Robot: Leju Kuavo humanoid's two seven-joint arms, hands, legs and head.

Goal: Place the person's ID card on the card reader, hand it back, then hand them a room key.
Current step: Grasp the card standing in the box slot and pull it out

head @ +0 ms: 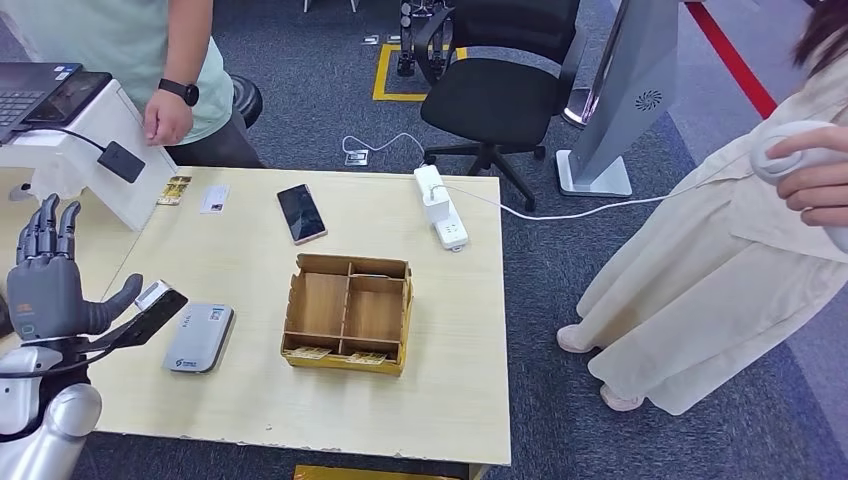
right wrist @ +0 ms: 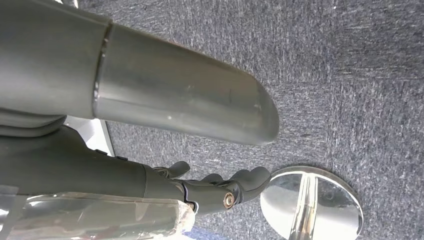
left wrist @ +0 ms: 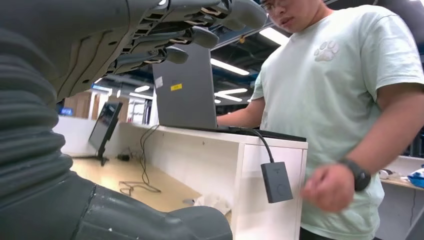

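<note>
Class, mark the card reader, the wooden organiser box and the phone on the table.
card reader (head: 199, 338), head view, middle of its grey top.
wooden organiser box (head: 348, 312), head view, central divider.
phone (head: 301, 213), head view, middle of its dark screen.

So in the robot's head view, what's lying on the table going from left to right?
Left hand raised at the table's edge → grey card reader → white card → phone → wooden divided box → white power strip.
</note>
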